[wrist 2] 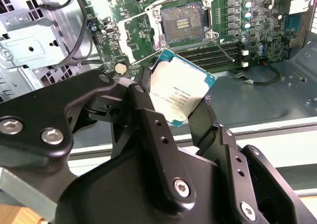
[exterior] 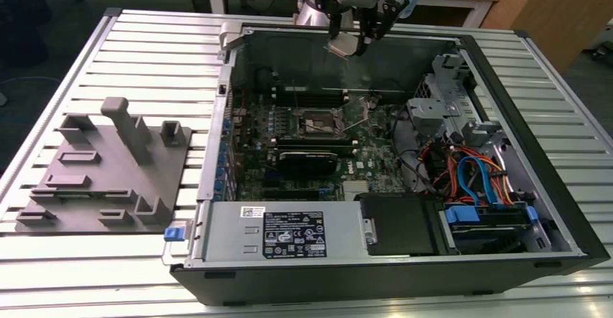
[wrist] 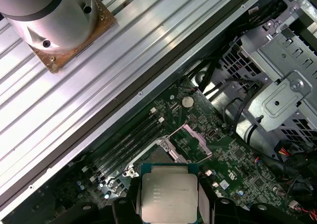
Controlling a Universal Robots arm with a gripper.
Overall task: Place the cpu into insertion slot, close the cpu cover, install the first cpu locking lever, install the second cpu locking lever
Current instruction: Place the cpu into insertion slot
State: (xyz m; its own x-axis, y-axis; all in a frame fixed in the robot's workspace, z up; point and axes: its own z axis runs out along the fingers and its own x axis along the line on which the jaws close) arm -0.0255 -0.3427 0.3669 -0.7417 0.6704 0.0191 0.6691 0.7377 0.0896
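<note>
The hand point(wrist 2: 174, 105) is matte black, its jointed links point(wrist 2: 148, 135) studded with silver screw heads point(wrist 2: 51, 136).

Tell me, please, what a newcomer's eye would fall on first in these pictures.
The claw holds the cpu by its edges, above the far side of the open computer case in the exterior view. Lower down, the insertion slot sits empty on the green board. A grey fixture block lies at the exterior view's left.
</note>
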